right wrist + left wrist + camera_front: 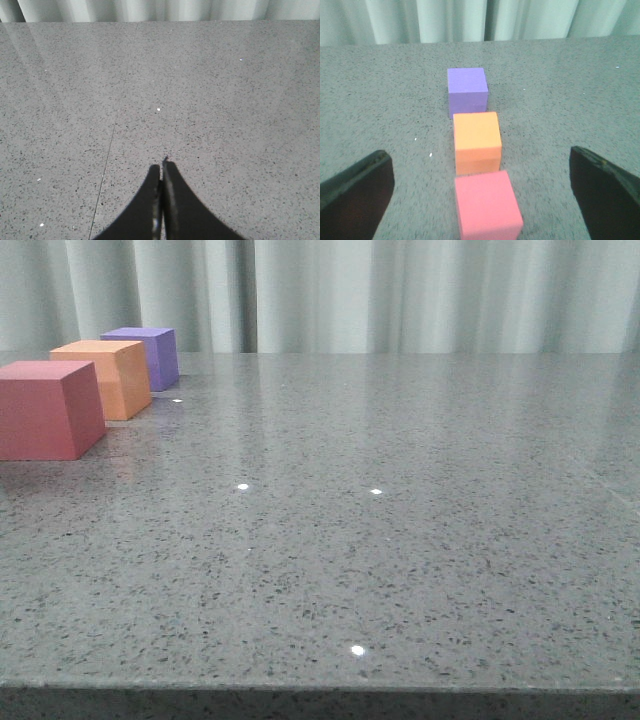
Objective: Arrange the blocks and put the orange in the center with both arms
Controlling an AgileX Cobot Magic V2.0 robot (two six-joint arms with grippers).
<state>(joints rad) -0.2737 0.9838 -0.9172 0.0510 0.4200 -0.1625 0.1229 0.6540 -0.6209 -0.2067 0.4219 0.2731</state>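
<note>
Fingers (357, 187) on my left gripper (485, 192) spread wide and empty well clear of the pink cube (487, 205); my right gripper (161, 175) is pinched closed, holding nothing. Orange (477, 141) sits mid-row, purple (466, 90) at its 12 o'clock. Arrangement looks finished; next I'd back off without nudging pink.

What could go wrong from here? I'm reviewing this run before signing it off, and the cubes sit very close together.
1. The left gripper is open and raised clear of the red-pink cube; coming back down could nudge that cube into the orange cube.
2. The orange cube nearly touches the purple cube, so one bump may shift the row.
3. The row sits near the table's left side in the front view.
</note>
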